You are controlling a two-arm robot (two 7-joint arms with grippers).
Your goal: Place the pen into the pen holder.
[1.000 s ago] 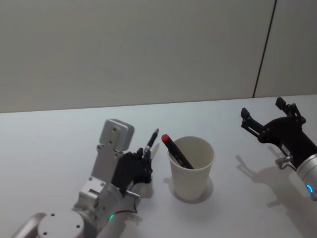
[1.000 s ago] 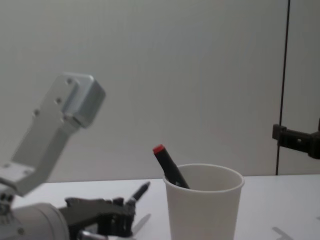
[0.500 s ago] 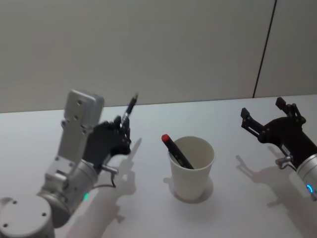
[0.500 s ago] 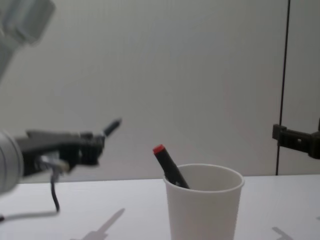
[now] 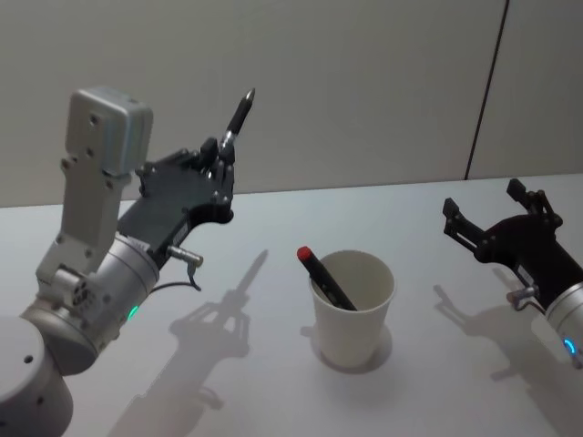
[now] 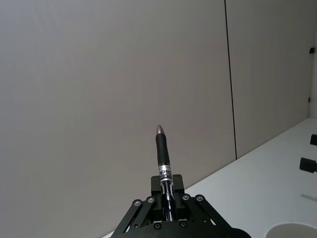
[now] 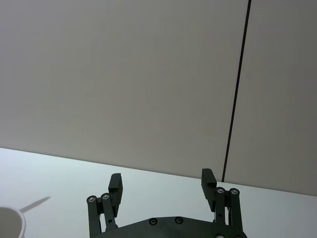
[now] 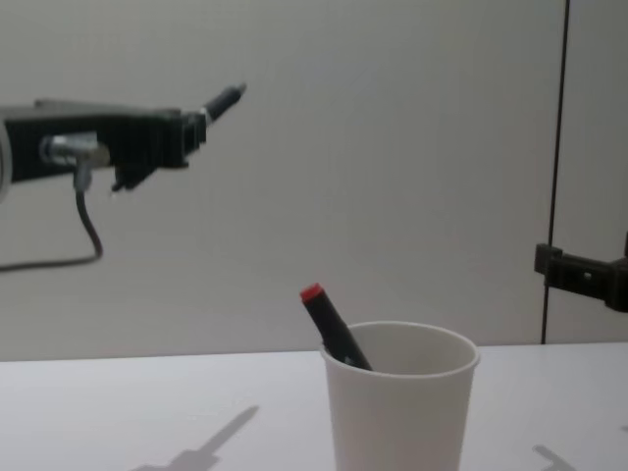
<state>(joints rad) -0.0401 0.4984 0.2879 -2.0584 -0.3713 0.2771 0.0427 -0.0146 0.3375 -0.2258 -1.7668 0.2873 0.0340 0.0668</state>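
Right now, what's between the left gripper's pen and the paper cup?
Nothing: in the head view, the stretch from pen to paper cup is bare.

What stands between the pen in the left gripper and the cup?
Nothing visible. The left gripper holds the pen high, left of the cup; a red-capped pen leans on the cup's left rim. The right gripper sits open at right.

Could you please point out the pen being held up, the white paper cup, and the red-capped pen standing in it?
held pen (image 5: 239,116): head view, middle of its dark barrel.
paper cup (image 5: 351,330): head view, outer wall.
red-capped pen (image 8: 336,329): chest view, barrel above the rim.
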